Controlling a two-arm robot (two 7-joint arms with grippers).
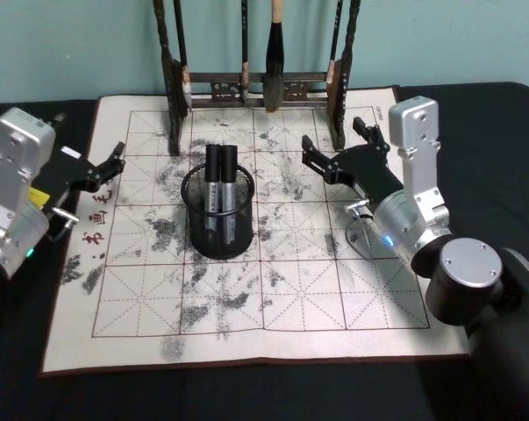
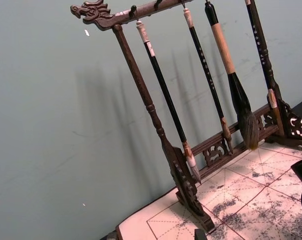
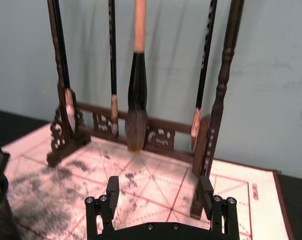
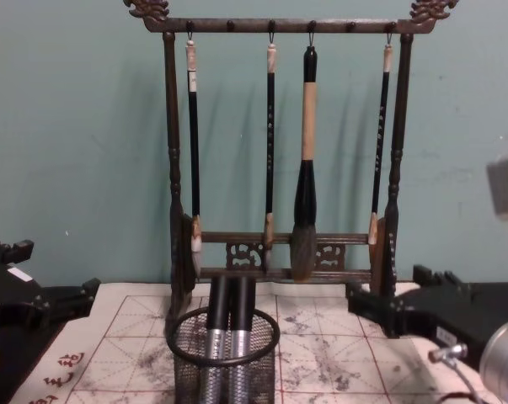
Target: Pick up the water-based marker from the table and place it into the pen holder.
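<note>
The right claw (image 1: 332, 156) hangs with its fingers apart and nothing between them, out at about three o'clock from the pen holder (image 1: 218, 215) and a little above the mat. In the right wrist view those fingers (image 3: 112, 189) stand wide, only the mat beneath. Over at nine o'clock the left claw (image 1: 115, 163) sits by the mat's edge, its fingers wide apart and empty.

Two markers (image 1: 222, 189) stand upright in the pen holder, side by side, black caps up. No marker lies on the mat, so the job looks done, with only the arms left to pull clear.

Outward now: the calligraphy mat (image 1: 325, 289) is gridded and ink-smudged, spread on a black table (image 1: 501, 149). At twelve o'clock stands the wooden brush rack (image 4: 173, 202) with four hanging brushes (image 4: 305, 168). Behind that, a plain teal wall (image 4: 77, 126).
</note>
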